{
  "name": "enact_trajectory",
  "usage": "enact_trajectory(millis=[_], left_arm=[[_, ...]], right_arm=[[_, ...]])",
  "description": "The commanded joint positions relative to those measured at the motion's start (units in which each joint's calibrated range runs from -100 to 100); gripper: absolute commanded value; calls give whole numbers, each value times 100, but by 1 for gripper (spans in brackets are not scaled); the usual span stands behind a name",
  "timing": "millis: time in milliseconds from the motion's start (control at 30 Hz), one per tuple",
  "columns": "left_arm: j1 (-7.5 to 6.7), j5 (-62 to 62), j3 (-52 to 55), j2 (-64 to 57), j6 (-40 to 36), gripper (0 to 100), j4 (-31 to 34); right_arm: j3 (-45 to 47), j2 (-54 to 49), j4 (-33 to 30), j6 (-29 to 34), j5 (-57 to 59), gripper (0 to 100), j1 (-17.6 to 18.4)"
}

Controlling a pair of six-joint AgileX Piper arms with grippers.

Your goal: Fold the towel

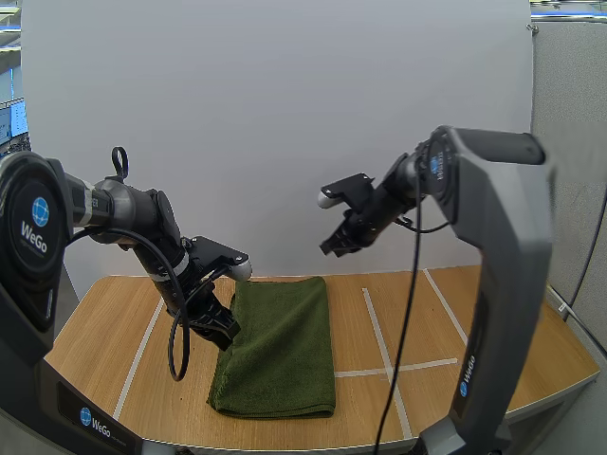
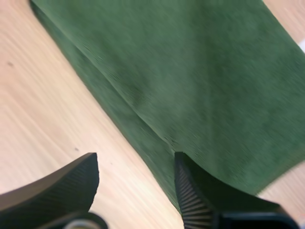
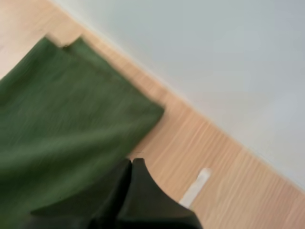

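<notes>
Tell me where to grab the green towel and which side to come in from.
The towel lies flat as a long strip, and its left long edge shows stacked layers to pinch. Probably take that edge, coming from the left, where the open left tool hangs right at it.

A flat, dark green cloth towel (image 1: 285, 351) is lying low on the pale wooden table (image 1: 95, 341), leaving bare board open on either side, while the black-fingered left gripper (image 1: 216, 327) is crowding its left edge and the white rear wall (image 1: 266, 114) is closing off the back.
</notes>
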Motion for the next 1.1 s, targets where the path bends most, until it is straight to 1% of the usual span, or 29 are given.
enact_trajectory(millis=[0, 33, 167, 333, 433, 600, 800, 933, 1067], left_arm=[[0, -1024, -42, -30, 119, 70, -193], [0, -1080, -54, -31, 160, 70, -252], [0, -1131, -279, 277, 237, 69, -604], [0, -1007, -715, 959, 237, 69, -989], [0, -1011, -950, 1331, 237, 69, -1126], [0, -1011, -1397, 1924, 237, 69, -1283], [0, -1028, -1758, 2388, 237, 69, -1306], [0, -1046, -1904, 2609, 237, 69, -1306], [0, -1091, -1991, 2701, 237, 69, -1306]], right_arm=[[1767, -1721, -517, -209, 796, 0, -53], [2056, -1976, -506, -245, 897, 0, -53], [2756, -2745, -506, -268, 1195, 0, -53], [3292, -3192, -506, -268, 1932, 0, -46], [3599, -3310, -506, -268, 2073, 0, -46], [4123, -3338, -302, -373, 2261, 0, -39], [4456, -3338, -26, -583, 2261, 0, -39], [4573, -3313, 38, -631, 2261, 0, -32], [4710, -3313, 51, -625, 2116, 0, 173]])
